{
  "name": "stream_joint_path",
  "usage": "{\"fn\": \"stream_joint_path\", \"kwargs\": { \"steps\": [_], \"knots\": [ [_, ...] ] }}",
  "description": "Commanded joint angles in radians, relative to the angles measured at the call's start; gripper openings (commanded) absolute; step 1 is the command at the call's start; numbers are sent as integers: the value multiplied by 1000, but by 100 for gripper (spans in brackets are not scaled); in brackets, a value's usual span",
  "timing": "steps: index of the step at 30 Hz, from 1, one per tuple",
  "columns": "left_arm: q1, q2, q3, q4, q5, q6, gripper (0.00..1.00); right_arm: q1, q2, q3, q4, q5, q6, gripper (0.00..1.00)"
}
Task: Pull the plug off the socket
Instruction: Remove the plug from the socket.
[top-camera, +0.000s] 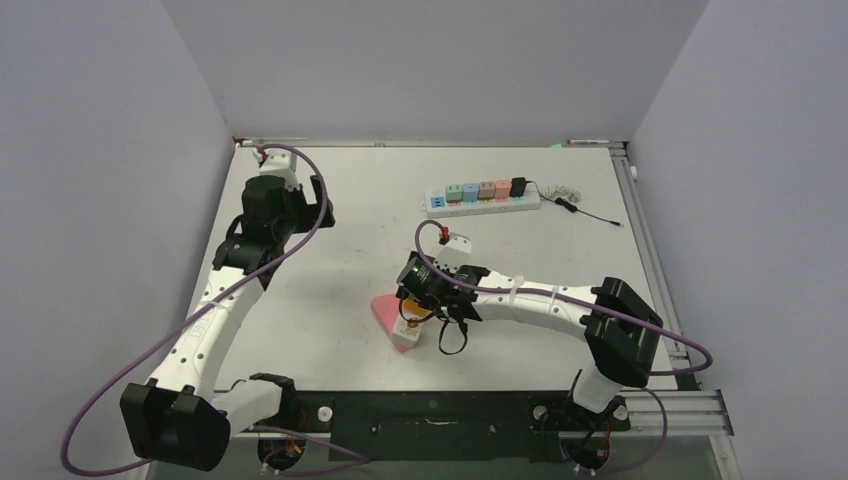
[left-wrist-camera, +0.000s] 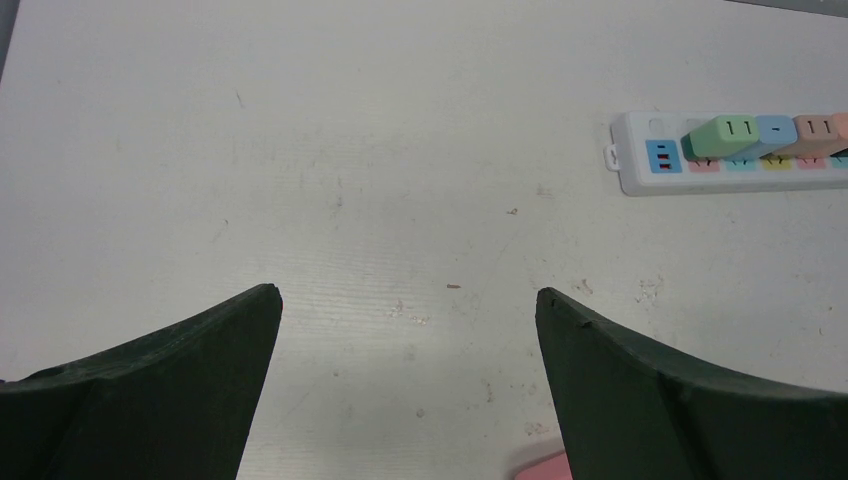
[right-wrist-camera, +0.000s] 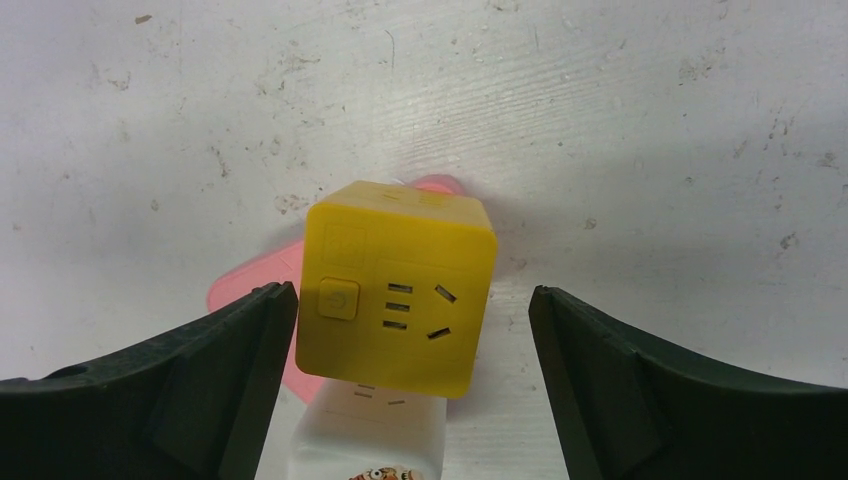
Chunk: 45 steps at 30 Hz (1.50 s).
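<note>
A yellow cube plug (right-wrist-camera: 400, 300) with a power button and slot holes on its top face sits on a white socket block (right-wrist-camera: 370, 430). The block lies partly on a flat pink piece (right-wrist-camera: 265, 290). My right gripper (right-wrist-camera: 412, 292) hangs open over the cube, one finger on each side. The left finger (right-wrist-camera: 230, 350) is close against the cube's edge, and a wide gap stays on the right. In the top view this stack (top-camera: 408, 325) lies near the table's middle front, under the right gripper (top-camera: 425, 300). My left gripper (left-wrist-camera: 408, 292) is open and holds nothing at the back left (top-camera: 318, 205).
A white power strip (top-camera: 483, 200) with several coloured plugs (left-wrist-camera: 725, 135) lies at the back centre. A black adapter (top-camera: 518, 186) sits at its right end, and its thin cable (top-camera: 580, 207) trails to the right. Walls close in the table on the left, back and right.
</note>
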Motion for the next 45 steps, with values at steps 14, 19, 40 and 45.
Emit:
{"fn": "stream_joint_path", "kwargs": {
  "steps": [14,19,40,45],
  "knots": [
    [-14,29,46,5,41,-14,96,-24,0,-23,95,-28,-49,70],
    [-17,31,45,5,37,-16,96,-30,7,-32,113,-49,-60,65],
    [-20,212,29,34,638,-68,96,-210,-172,-295,495,-94,-133,5],
    [-24,323,-21,74,814,-147,98,-248,-182,-327,554,-112,-148,5]
  ]
}}
